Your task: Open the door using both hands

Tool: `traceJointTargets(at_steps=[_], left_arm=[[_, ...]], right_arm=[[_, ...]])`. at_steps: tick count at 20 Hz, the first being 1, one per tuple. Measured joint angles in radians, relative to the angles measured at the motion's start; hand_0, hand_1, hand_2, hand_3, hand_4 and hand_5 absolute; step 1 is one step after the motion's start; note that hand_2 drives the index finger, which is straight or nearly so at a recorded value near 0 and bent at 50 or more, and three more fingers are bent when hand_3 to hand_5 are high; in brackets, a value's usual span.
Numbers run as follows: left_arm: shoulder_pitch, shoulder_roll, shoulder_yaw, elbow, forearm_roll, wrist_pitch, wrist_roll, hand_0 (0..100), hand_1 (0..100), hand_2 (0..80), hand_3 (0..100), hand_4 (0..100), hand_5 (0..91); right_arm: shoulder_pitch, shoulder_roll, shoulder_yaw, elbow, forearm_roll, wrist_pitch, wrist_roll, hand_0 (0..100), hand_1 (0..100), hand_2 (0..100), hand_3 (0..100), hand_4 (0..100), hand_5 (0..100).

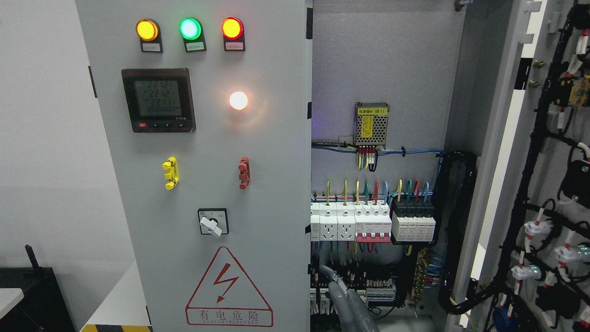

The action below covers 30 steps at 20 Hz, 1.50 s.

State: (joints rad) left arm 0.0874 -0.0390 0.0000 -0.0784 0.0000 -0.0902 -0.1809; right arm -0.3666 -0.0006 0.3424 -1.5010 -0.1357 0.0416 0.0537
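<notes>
The grey electrical cabinet has two doors. The left door point(207, 138) is closed and faces me, carrying lamps, a meter and a warning triangle. The right door point(548, 152) is swung wide open to the right, its wired inner side showing. Between them the cabinet interior point(392, 64) is exposed. A grey part of my right hand point(343, 295) rises from the bottom edge just right of the left door's edge, in front of the lower terminal rows. It touches neither door. Most of the hand is below the picture.
Inside are a row of white breakers point(368, 226), a mesh power supply point(371, 123) and a black cable bundle point(456, 230). The left door carries a rotary switch point(212, 224) and yellow point(170, 173) and red point(244, 172) handles. A black box point(27, 295) sits lower left.
</notes>
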Motion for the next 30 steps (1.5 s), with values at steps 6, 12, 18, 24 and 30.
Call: traceJointTargets(at_steps=[6,12,18,24,30], left_arm=[[0.000,0.000,0.000,0.000,0.000,0.001,0.000,0,0,0.0,0,3,0.0],[0.000,0.000,0.000,0.000,0.000,0.001,0.000,0,0,0.0,0,3,0.0],[0.000,0.000,0.000,0.000,0.000,0.001,0.000,0,0,0.0,0,2,0.0],[0.000,0.000,0.000,0.000,0.000,0.001,0.000,0,0,0.0,0,3,0.0],[0.000,0.000,0.000,0.000,0.000,0.001,0.000,0,0,0.0,0,3,0.0]], right_arm=[[-0.029,0.000,0.000,0.029,-0.009,0.007,0.000,22,0,0,0,0,0],[-0.049,0.000,0.002,0.048,-0.033,0.015,0.000,22,0,0,0,0,0],[-0.065,0.000,0.005,0.065,-0.055,0.016,0.001,22,0,0,0,0,0],[-0.075,0.001,0.008,0.078,-0.064,0.029,0.001,22,0,0,0,0,0],[-0.083,0.001,0.011,0.085,-0.092,0.045,0.001,22,0,0,0,0,0]])
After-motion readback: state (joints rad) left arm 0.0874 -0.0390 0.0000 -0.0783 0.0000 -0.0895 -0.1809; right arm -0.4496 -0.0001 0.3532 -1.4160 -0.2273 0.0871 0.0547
